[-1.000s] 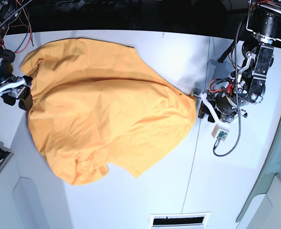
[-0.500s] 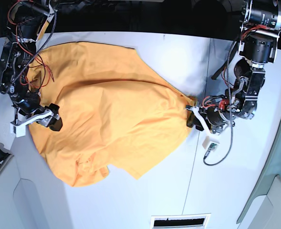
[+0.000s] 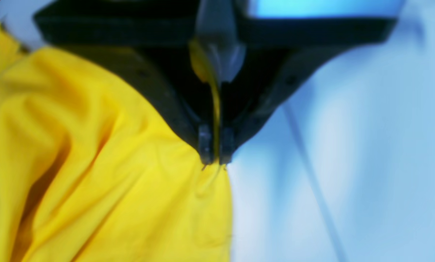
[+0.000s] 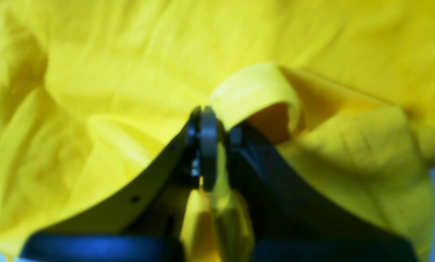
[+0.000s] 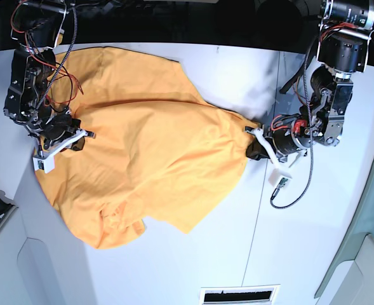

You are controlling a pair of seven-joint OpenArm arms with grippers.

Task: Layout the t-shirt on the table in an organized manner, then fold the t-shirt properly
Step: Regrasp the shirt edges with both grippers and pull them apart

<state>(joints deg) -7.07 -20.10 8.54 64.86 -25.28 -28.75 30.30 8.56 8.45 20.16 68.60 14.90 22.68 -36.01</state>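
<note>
The orange-yellow t-shirt (image 5: 155,159) lies rumpled across the white table (image 5: 237,70), a sleeve bunched at its near edge. My left gripper (image 5: 253,145) sits at the shirt's right-hand corner. In the left wrist view this gripper (image 3: 215,154) is shut on the t-shirt's (image 3: 93,163) edge, a thin strip of cloth running up between the fingers, with the table (image 3: 348,145) beside it. My right gripper (image 5: 72,141) rests on the shirt's left part. The right wrist view shows it (image 4: 212,127) shut on a raised fold of the t-shirt (image 4: 130,72).
A thin dark seam (image 5: 277,95) runs down the table just right of the shirt. A small white plug on a cable (image 5: 280,182) hangs below the left arm. A vent slot (image 5: 239,293) sits at the near edge, and grey panels (image 5: 9,254) stand at the near left.
Both grippers have gone from open to shut on the shirt. The right arm came in from the far left onto the cloth. The left gripper shifted slightly left with the shirt's corner.
</note>
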